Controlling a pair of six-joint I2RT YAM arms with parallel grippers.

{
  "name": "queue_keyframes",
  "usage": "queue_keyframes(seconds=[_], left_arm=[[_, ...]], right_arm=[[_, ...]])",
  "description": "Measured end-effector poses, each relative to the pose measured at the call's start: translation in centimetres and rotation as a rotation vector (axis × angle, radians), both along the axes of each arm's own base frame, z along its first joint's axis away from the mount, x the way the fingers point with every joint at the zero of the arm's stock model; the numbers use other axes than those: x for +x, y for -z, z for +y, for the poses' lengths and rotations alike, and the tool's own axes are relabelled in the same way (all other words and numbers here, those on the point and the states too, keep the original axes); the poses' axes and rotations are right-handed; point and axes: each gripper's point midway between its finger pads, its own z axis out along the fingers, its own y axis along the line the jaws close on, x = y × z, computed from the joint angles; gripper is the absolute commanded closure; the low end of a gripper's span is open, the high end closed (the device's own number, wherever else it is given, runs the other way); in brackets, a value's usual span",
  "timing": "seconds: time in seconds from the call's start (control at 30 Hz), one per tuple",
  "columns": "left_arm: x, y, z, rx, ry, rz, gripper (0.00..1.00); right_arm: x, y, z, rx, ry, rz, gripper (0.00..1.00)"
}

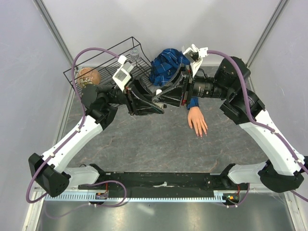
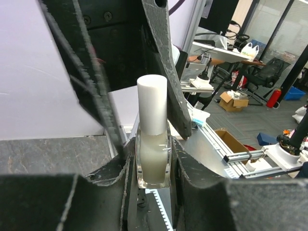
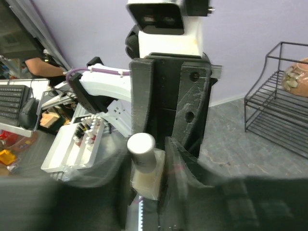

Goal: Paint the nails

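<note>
Nails point(image 1: 199, 134) wait on the bench point(image 1: 144, 144); left gripper's point(image 2: 153, 166) jaws clamp the bottle point(image 2: 153, 156) upright so right gripper's point(image 2: 153, 137) open jaws can probably twist off the cap point(image 2: 152, 103).

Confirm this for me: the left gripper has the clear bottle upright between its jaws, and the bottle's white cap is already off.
Not quite. The left gripper does hold the clear bottle upright between its jaws, but the white cap is on the bottle, not off. The left wrist view shows this plainly.
</note>
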Motion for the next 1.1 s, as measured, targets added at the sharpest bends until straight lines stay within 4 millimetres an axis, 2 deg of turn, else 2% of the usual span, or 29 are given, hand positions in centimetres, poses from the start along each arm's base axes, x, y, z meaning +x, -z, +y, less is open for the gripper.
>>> queue_keyframes(seconds=[0.03, 0.07, 0.17, 0.27, 0.4, 0.57, 0.6, 0.63, 0.7, 0.73, 0.8, 0.83, 0.93, 1.1], left_arm=[[0.1, 0.1, 0.0, 0.003, -0.003, 0.008, 0.98], [0.3, 0.2, -0.1, 0.012, -0.008, 0.023, 0.98], [0.8, 0.1, -0.3, 0.027, -0.032, 0.057, 0.98], [2.6, -0.2, -0.7, 0.033, -0.146, 0.05, 0.98], [6.5, -0.6, -1.6, 0.029, -0.486, 0.004, 0.98], [9.1, -2.3, -2.8, 0.072, -0.826, -0.178, 0.98], [9.5, -2.5, -3.0, 0.079, -0.87, -0.211, 0.98], [10.0, -2.3, -3.2, 0.091, -0.905, -0.235, 0.98], [10.8, -1.5, -3.1, 0.123, -0.948, -0.27, 0.98], [11.1, -0.6, -3.2, 0.151, -0.954, -0.289, 0.98], [11.3, 2.3, -3.2, 0.245, -0.933, -0.315, 0.98], [11.2, 3.6, -3.3, 0.281, -0.907, -0.32, 0.98], [9.1, 5.5, -4.5, 0.311, -0.751, -0.336, 0.98], [5.6, 6.0, -5.0, 0.283, -0.539, -0.332, 0.98]], right_arm=[[-0.1, 0.0, 0.0, 0.0, -0.01, 0.002, 0.87], [0.0, 0.0, 0.0, 0.004, -0.006, -0.011, 1.0], [0.6, 0.0, 0.0, 0.004, 0.024, -0.033, 1.0], [2.1, -0.2, -0.3, 0.007, 0.115, -0.038, 1.0], [5.5, -0.6, -0.9, -0.03, 0.444, -0.051, 1.0], [7.1, -2.3, -2.6, -0.138, 0.89, -0.056, 1.0], [7.4, -2.3, -2.8, -0.161, 0.943, -0.057, 0.96], [7.8, -2.1, -3.3, -0.196, 1.016, -0.058, 0.77], [8.4, -1.3, -4.1, -0.244, 1.101, -0.058, 0.51], [8.7, -0.4, -3.8, -0.273, 1.109, -0.063, 0.3], [9.1, 1.2, -4.7, -0.329, 1.128, -0.083, 0.15], [8.9, 2.0, -5.2, -0.346, 1.097, -0.088, 0.02], [7.9, 3.3, -6.4, -0.334, 0.963, -0.068, 0.02], [5.8, 1.7, -6.4, -0.237, 0.708, -0.073, 0.02]])
